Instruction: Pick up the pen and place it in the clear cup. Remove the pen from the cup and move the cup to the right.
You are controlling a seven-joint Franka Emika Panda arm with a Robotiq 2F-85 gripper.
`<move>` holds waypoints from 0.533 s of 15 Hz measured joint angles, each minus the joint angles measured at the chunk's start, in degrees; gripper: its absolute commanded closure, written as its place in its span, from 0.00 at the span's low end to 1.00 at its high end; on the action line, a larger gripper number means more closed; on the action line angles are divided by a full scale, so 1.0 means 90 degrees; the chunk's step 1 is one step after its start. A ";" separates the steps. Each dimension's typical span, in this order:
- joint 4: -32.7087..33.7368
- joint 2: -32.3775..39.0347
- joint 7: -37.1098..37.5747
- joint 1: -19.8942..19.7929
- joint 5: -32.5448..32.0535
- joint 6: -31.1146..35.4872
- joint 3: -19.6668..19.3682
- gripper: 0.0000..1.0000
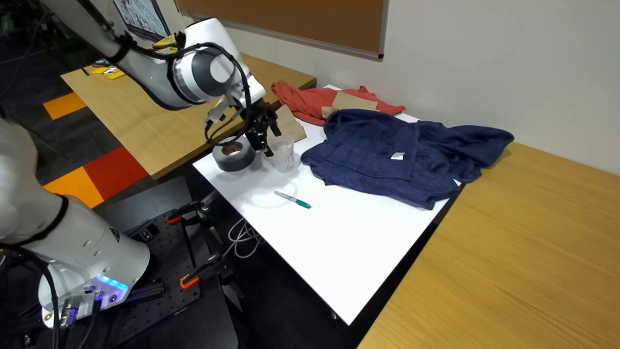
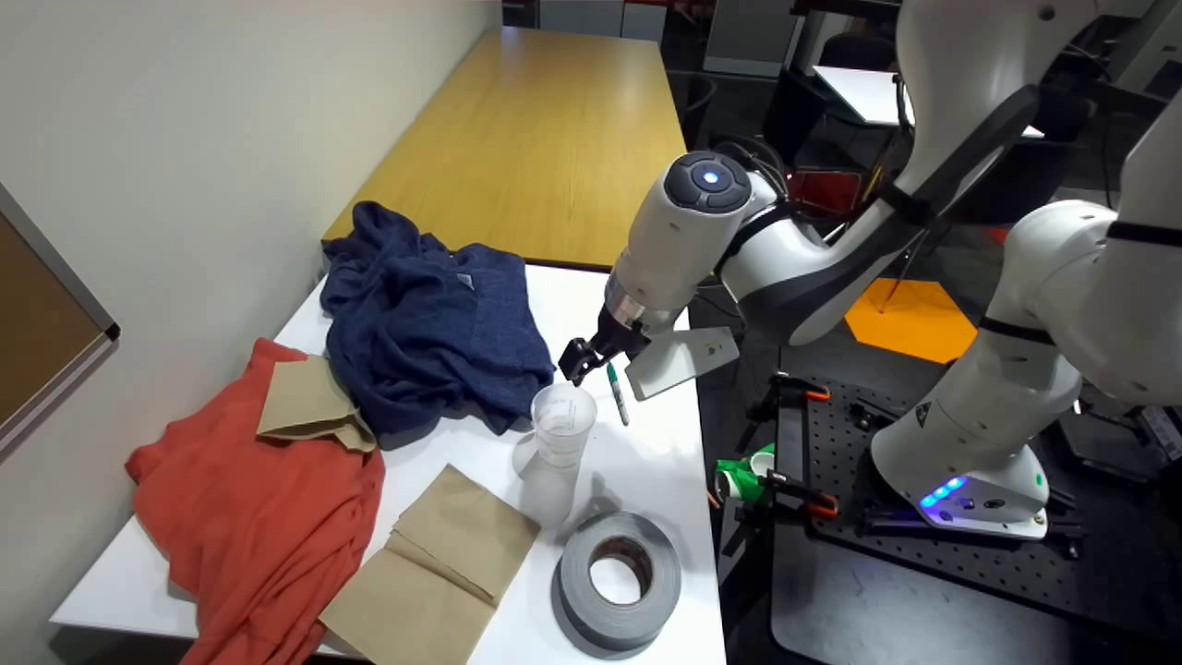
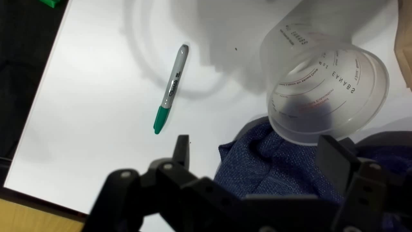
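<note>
Fingers point(image 3: 334, 162) stand spread wide apart close by the rim of the clear cup point(image 2: 561, 443); whether they touch it, I cannot tell. The cup sits upright on the white counter point(image 1: 348, 252), a navy garment point(image 2: 434, 332) just beside it. Near the cup, yet apart, a green Sharpie marker point(image 3: 172, 87) lies flat. Farther out are a grey duct tape roll point(image 2: 619, 623), brown paper point(image 2: 462, 531) and a rumpled red garment point(image 2: 263, 517).
</note>
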 measured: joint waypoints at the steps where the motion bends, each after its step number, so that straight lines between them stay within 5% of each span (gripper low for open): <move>1: -0.0003 0.0006 -0.0140 0.0000 0.0134 0.0000 0.0005 0.00; 8: 0.0023 0.0239 -0.0831 -0.0019 0.0806 0.0022 0.0004 0.00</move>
